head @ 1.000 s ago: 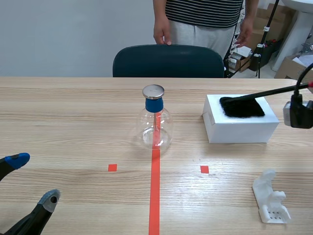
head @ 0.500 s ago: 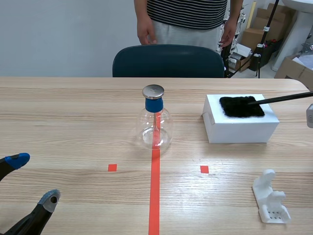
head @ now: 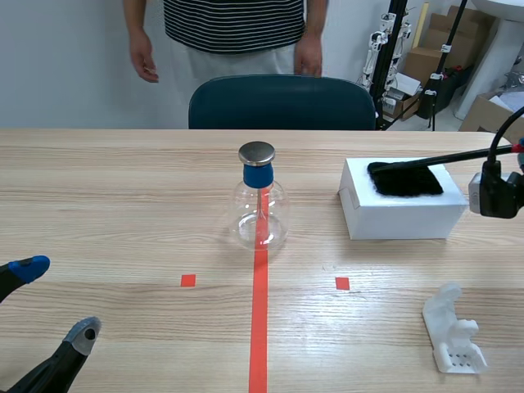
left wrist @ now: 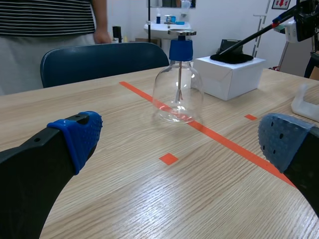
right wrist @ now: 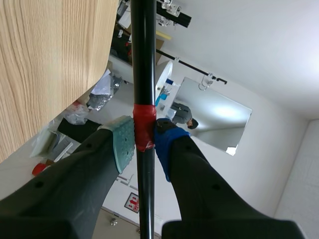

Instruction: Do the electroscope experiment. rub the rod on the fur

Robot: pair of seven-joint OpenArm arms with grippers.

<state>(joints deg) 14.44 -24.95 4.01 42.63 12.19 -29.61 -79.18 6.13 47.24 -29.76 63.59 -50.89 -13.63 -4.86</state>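
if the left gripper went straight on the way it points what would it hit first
Probably the electroscope flask, almost dead ahead of the open left gripper, with only bare table between them; the exact line is unclear.

Black rod [right wrist: 143, 64] in right gripper [right wrist: 143, 144]

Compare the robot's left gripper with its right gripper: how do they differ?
The left gripper is open and empty; the right gripper is shut on the thin black rod. The left gripper sits low over the wooden table; the right gripper holds the rod's far end on the black fur. Both have black fingers with dotted pads.
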